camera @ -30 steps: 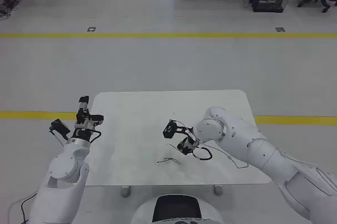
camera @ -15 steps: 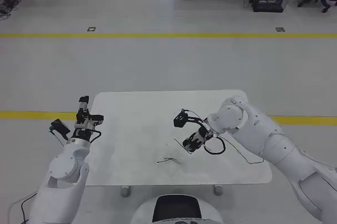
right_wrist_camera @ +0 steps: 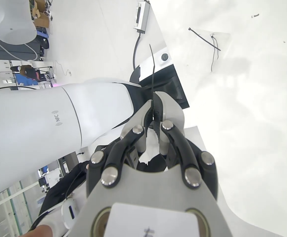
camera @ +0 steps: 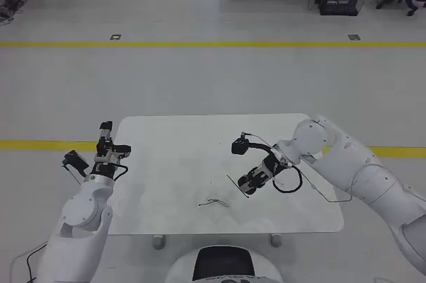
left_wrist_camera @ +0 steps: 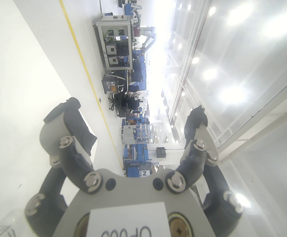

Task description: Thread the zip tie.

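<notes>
My right gripper (camera: 247, 188) hangs over the white table (camera: 170, 141), right of its middle, shut on a thin black zip tie (right_wrist_camera: 152, 70). The strip sticks straight out past the fingertips, and its free end (camera: 231, 180) points toward the table's middle. A second black zip tie (camera: 213, 203) lies flat near the front edge, shown as zip tie (right_wrist_camera: 204, 39) in the right wrist view with thin wire-like strands beside it. My left gripper (camera: 108, 138) is at the table's left edge, open and holding nothing, as my left gripper (left_wrist_camera: 133, 117) also shows, aimed out at the room.
A black cable loop (camera: 289, 181) hangs from the right wrist. A grey power box (right_wrist_camera: 141, 17) with a cable lies on the floor beyond the table edge. Small dark specks (right_wrist_camera: 254, 15) dot the table top.
The right arm has swung to the right, away from the zip tie lying on the table, carrying the held zip tie with it. The left arm has stayed put.
</notes>
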Controlling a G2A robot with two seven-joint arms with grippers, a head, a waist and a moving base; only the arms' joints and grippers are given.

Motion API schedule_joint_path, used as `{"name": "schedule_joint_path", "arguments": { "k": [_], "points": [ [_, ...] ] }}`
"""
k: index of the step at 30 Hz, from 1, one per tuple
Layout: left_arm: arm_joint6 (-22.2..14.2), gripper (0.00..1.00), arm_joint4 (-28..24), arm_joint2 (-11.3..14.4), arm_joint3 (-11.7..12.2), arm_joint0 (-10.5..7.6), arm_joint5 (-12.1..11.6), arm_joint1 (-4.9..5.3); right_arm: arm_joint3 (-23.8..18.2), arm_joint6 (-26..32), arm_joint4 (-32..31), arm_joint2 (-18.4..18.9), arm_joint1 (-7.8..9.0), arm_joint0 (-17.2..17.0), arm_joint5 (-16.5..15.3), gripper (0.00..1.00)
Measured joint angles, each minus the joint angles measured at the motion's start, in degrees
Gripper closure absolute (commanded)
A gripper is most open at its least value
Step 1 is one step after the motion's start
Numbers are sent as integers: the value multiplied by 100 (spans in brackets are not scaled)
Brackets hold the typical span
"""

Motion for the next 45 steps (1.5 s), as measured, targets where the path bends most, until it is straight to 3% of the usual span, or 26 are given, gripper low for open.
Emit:
{"name": "schedule_joint_path", "arguments": {
  "k": [15,19,24,31,34,40,42,45],
  "points": [
    [0,0,0,0,0,0,0,0,13,-63,22,19,1,-44,0,100],
    [-10,0,0,6,2,-8,-3,-1,94,-15,508,201,15,-210,0,100],
    [-361,0,78,156,98,-164,-88,-11,187,1,1055,251,20,-290,0,100],
    [-753,0,324,677,231,-394,-71,-53,426,0,1641,78,7,-254,0,100],
    [-807,0,349,830,245,-434,28,-66,495,0,1364,9,0,-150,0,100],
    [-805,0,345,825,244,-433,24,-66,489,0,1328,11,0,-151,0,100],
    [-894,0,254,852,244,-453,-34,-72,488,-22,1340,11,-1,-172,0,100],
    [-1362,0,246,912,273,-504,-340,-64,468,-45,1616,88,-18,-359,0,100]
  ]
}}
